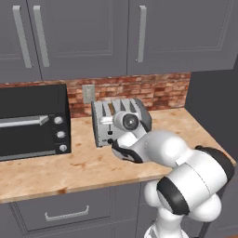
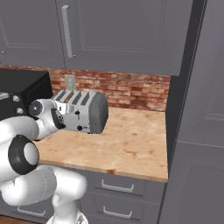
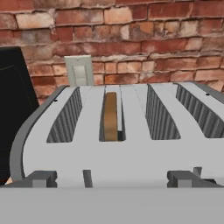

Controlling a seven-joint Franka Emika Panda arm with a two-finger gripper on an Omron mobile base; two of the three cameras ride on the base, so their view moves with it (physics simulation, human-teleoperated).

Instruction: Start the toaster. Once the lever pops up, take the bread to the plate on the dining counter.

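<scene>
Scene: A white robot arm reaches across a wood-grain counter (image 1: 83, 162) toward the toaster (image 1: 104, 122), which stands against a red brick wall (image 3: 131, 35), just beside a black toaster oven (image 1: 32, 121).

Bread: One brown slice, the bread (image 3: 110, 116), sits on edge in the second slot from the left in the hand view, sunk low with only its top crust showing. Its long axis runs front to back, away from the hand.

Fingers: The fingers (image 3: 41, 178) stand spread to their widest and grip nothing; the two dark tips rise at the bottom of the hand view, one to each side, just short of the toaster's front edge.

Key relation: The slots lie straight ahead of and below the hand. The levers, judged to be the next target, sit on the front face beneath that edge, so the hand would need to drop down, not forward.

Hard to see: In the left base view the arm's wrist covers much of the front face; a dark lever (image 2: 77, 113) shows in the right base view, its height unclear. Plate and dining counter: no word.
</scene>
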